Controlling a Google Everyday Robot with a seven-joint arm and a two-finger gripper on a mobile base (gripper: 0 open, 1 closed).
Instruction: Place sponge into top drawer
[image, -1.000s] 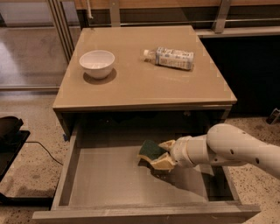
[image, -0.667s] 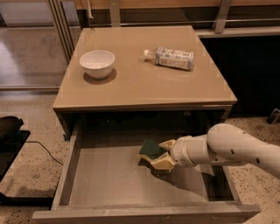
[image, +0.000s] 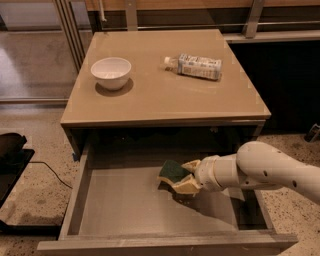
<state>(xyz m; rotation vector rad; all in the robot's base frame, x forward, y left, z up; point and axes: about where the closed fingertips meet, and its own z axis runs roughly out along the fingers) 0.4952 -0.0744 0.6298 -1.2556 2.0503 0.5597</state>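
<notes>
The top drawer (image: 120, 210) is pulled out wide under the tan cabinet top, its flat grey bottom showing. My white arm reaches in from the right, and my gripper (image: 186, 176) sits inside the drawer near its middle. Its cream fingers (image: 186, 187) are opening around the sponge (image: 172, 171), whose dark green top faces up and a little left. The sponge is low over the drawer bottom, with a shadow beneath it. Whether it touches the bottom is unclear.
On the cabinet top (image: 150, 95) stand a white bowl (image: 111, 72) at the left and a white-labelled plastic bottle (image: 195, 66) lying on its side at the right. A dark object and cable (image: 20, 160) lie on the floor at the left.
The fingers are now opening; the gripper and sponge stay at the same place in the drawer, perhaps a touch lower.
</notes>
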